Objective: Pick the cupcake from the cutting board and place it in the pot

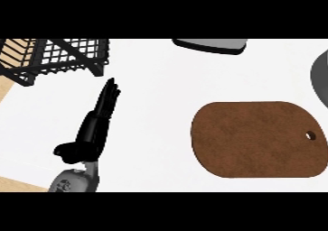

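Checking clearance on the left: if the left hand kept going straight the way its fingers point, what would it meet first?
Probably the black wire rack: the left hand points up the view, slightly right, toward the rack's near right corner. Heights are unclear, so it might pass beside it.

You looked down on a white counter with a strip of pale wood showing along its left edge. A brown cutting board with a small hole near its right end lay flat toward the right. A black wire rack stood at the upper left. A grey pot sat cut off at the right edge, and a dark-rimmed grey object lay at the top.
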`<state>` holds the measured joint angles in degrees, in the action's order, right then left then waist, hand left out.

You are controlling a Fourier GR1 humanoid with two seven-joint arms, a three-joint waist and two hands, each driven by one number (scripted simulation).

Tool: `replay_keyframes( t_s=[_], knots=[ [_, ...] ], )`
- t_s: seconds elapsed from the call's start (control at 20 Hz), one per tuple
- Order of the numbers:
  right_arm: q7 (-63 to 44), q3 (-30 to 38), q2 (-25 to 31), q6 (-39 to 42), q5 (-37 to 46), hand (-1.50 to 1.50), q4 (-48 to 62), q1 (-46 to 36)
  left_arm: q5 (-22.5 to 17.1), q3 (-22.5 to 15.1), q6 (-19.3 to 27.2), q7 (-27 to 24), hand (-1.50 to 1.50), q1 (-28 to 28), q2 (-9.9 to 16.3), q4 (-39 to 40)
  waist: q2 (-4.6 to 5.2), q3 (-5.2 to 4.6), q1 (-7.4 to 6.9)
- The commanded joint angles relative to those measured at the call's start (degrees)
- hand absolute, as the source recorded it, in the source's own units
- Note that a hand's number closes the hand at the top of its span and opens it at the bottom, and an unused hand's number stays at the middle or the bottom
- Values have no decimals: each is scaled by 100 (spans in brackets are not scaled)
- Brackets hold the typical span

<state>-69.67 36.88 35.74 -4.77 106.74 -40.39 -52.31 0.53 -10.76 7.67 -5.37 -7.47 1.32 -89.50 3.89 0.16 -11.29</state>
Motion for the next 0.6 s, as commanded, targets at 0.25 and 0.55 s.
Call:
replay_keyframes(
  t_s=[0.25, 0.55],
  knots=[
    [-1429, 665, -460, -568, 241, 150, 597, -218, -69, 228, 43, -167, 0, 287, 95, 96, -124, 11, 376],
    [-1330, 1307, -623, -896, 76, 150, 874, -187, -112, 349, 106, -112, 0, 153, 76, 102, -129, 19, 502]
  ],
)
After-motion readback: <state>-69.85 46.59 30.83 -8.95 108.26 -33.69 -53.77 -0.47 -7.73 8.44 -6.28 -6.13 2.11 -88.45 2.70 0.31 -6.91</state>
